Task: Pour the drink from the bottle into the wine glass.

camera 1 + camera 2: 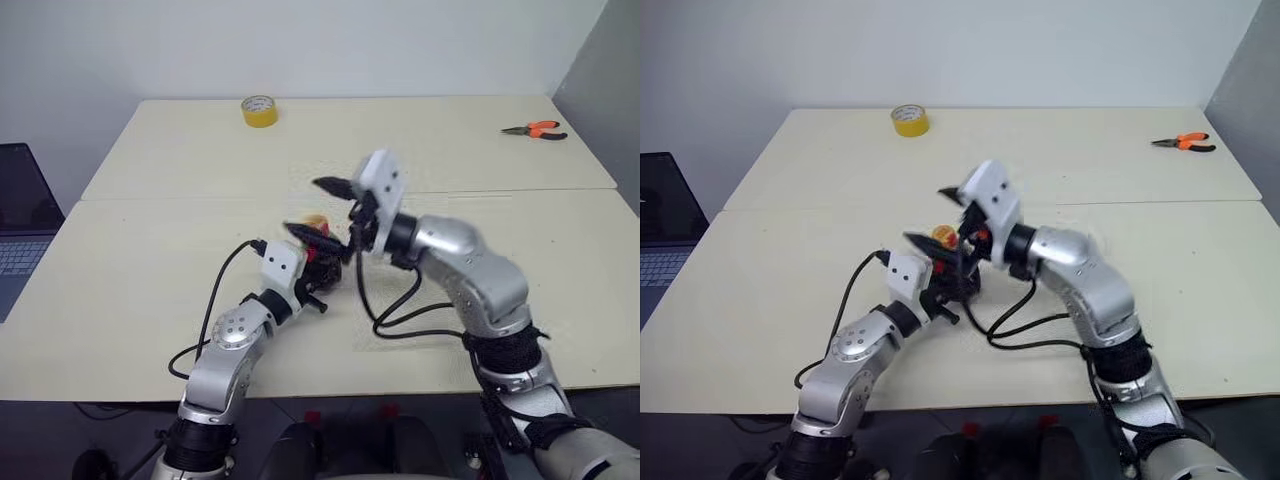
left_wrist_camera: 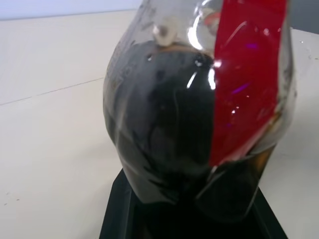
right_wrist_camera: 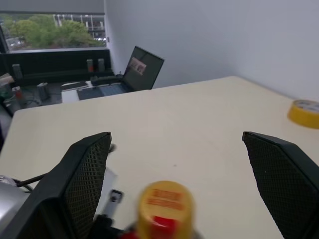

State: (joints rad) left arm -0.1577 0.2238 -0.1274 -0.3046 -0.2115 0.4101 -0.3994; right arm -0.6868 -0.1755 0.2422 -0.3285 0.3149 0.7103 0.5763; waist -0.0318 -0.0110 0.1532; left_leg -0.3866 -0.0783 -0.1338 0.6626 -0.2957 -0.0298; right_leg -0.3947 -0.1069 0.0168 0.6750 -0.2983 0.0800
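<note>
1. Clearly, the left gripper (image 1: 318, 262) carries the whole step: its jaws are pressed tight on the bottle (image 2: 199, 109), held up off the counter (image 1: 120, 270) in front of the robot. That grip should not ease while the cap is worked, or the squat body will likely twist.
2. The drink (image 2: 164, 134) fills most of the bottle, dark against the red label (image 2: 244, 74). Keeping the bottle upright until it is open seems wise.
3. The yellow cap (image 3: 165, 206) is on, so uncapping looks like the step in hand.
4. The right gripper (image 3: 184, 179) hovers just above the cap, jaws spread wide and holding nothing, one finger to each side. It should probably come down centred, then close squarely on the cap.
5. Farther off on the counter lie the yellow tape roll (image 1: 260, 111) and the orange pliers (image 1: 537, 130), well apart from the work.
6. The wine glass cannot be made out, so its place needs finding before any tilt.
</note>
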